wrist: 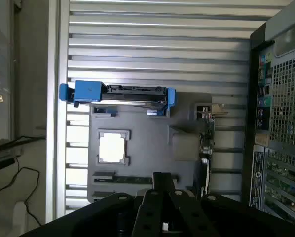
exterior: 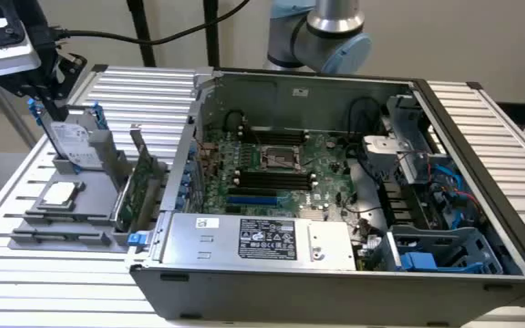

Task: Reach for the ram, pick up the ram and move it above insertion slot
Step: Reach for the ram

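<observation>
Grey tray [wrist: 142,143] holds the ram [wrist: 130,179], a thin dark stick standing on edge in its slot nr the shiny square chip [wrist: 111,147]. Gripper [exterior: 46,96] hangs above the tray, not touching the ram. Can't tell if it's wide or shut.

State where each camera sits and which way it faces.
Exterior view: raised off the arm, looking down into the open computer case, with the gray tray at the exterior view's left; the arm and its gripper show.
Wrist view: on the wrist, looking straight down on the tray; the gripper shows, close to the ram.
Shared: the tray, its hard drive and CPU, and the case.
</observation>
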